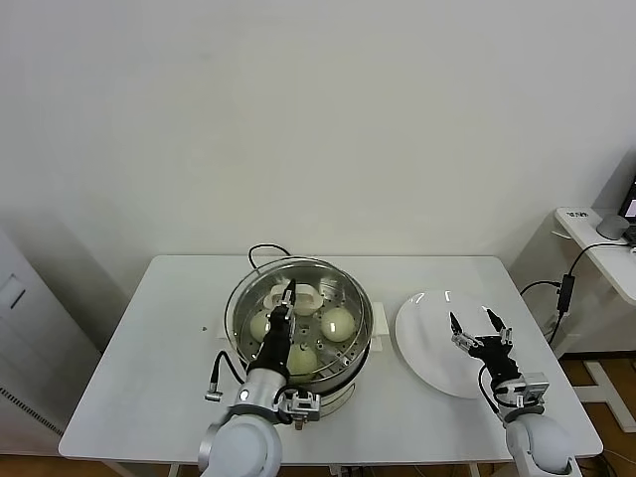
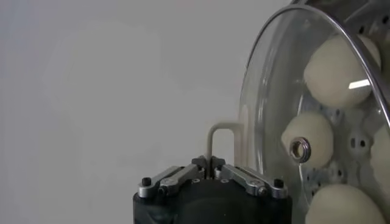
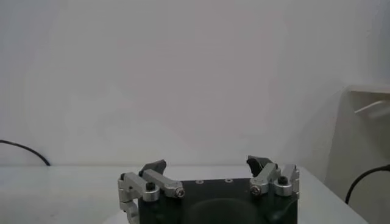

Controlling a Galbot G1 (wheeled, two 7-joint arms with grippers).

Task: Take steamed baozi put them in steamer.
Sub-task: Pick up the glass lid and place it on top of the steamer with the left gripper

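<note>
The steamer stands mid-table, shiny steel on a white base. Three pale baozi show inside it; a fourth is hidden. A round glass lid is held above the pot. My left gripper is shut on the lid's cream handle. In the left wrist view my left gripper pinches the thin handle, and the lid shows edge-on with baozi behind the glass. My right gripper is open and empty above the white plate; it also shows in the right wrist view.
A black cord runs from behind the steamer. The plate holds nothing. A side shelf with a hanging cable stands off the table's right edge. A white cabinet stands at the left.
</note>
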